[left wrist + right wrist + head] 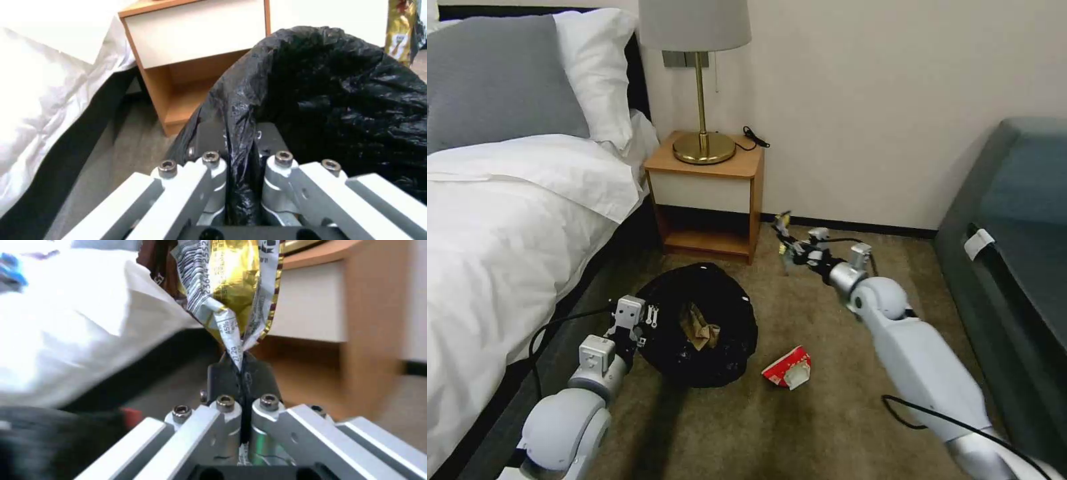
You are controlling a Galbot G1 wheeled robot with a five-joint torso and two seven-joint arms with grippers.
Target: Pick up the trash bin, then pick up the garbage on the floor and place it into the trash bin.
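Above the carpet beside the bed, the trash bin [697, 325] is held up with its black bag folded over the rim and a crumpled brown paper bag [700, 328] inside. The left gripper [240, 140] is pressed together on that rim. Just right of the bin lies a red-and-white packet [788, 367]. Farther right, near the nightstand [707, 197], the right gripper [241, 368] pinches a gold snack wrapper [231, 290] clear of the floor.
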